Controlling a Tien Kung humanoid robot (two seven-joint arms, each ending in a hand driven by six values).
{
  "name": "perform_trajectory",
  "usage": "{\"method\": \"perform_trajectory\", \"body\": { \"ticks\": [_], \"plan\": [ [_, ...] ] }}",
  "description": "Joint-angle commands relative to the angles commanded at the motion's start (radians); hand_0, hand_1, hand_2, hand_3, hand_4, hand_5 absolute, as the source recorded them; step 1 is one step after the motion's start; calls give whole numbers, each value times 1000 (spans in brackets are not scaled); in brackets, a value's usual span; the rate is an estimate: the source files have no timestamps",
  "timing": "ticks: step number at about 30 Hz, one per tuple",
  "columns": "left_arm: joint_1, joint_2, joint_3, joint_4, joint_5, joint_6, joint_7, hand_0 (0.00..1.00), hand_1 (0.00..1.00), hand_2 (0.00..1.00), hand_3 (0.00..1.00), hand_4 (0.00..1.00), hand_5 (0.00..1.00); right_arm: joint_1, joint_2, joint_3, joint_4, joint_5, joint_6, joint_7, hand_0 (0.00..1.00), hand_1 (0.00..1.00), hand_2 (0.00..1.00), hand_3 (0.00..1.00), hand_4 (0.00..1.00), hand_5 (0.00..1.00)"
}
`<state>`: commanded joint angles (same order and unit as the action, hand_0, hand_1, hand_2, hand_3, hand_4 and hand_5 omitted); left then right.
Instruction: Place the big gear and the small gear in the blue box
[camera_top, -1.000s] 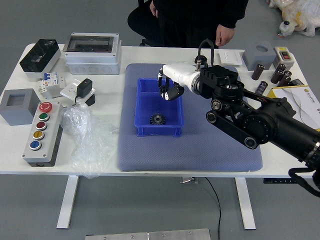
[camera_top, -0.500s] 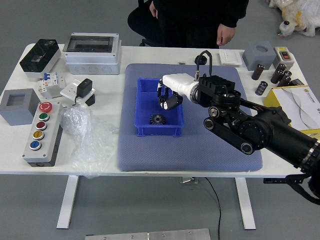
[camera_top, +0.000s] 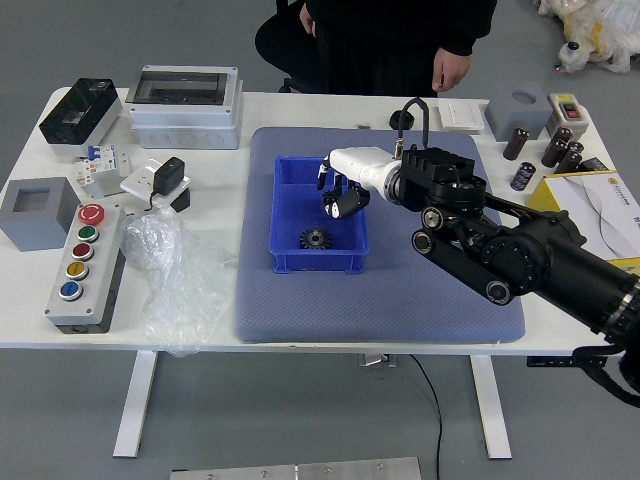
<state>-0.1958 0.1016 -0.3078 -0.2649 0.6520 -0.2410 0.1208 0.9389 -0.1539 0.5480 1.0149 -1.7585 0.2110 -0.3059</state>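
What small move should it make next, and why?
Perhaps lift the right hand slightly, to see what rests in the blue box: one gear lies inside, but I can't tell whether the dark piece by the hand, maybe the other gear, is held.

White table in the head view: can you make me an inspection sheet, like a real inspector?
Surface: white table with a gray-blue mat on it.
Job's things: one dark gear lies in the blue box; whether a second is there, partly hidden, I cannot tell.
Clutter: button panel, crumpled clear plastic, dark cylinders.
Hands: right hand over the box; left hand out of view.
Cables: black cable hanging below the table's near edge.
Surroundings: a person stands at the far side.
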Motion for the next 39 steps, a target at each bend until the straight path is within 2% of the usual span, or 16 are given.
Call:
{"method": "perform_trajectory", "body": {
  "ticks": [1,9,14,24,25,36,37,39],
  "plan": [
    [0,0,0,0,0,0,0,860,828,829,778,595,375,1,0,0,1,0,1,-1,481,525,684,736,785,271],
    [1,1,-4,0,1,0,0,860,828,829,778,594,374,5,-4,0,5,-3,9,-4,496,535,699,753,798,280],
    [4,5,-9,0,2,0,0,861,828,829,778,594,372,10,-32,7,27,-15,13,-7,494,532,693,750,800,281],
    [16,18,-38,-1,15,-1,-1,861,828,829,778,594,372,-13,-163,62,150,-74,41,-32,485,522,680,723,798,283],
    [17,18,-41,0,16,-1,-1,860,828,829,778,594,371,-19,-177,69,165,-80,44,-35,478,515,668,700,795,288],
    [32,28,-78,-1,32,-1,-5,860,828,830,777,594,372,-97,-332,177,300,-109,59,-62,503,524,666,701,774,312],
    [34,29,-81,-1,33,-1,-5,860,828,829,777,594,372,-106,-349,194,314,-110,63,-65,664,644,735,700,689,493],
    [38,31,-89,-1,36,-1,-5,860,828,829,777,594,372,-124,-385,227,345,-112,72,-73,664,644,735,700,689,493]
  ]
}}
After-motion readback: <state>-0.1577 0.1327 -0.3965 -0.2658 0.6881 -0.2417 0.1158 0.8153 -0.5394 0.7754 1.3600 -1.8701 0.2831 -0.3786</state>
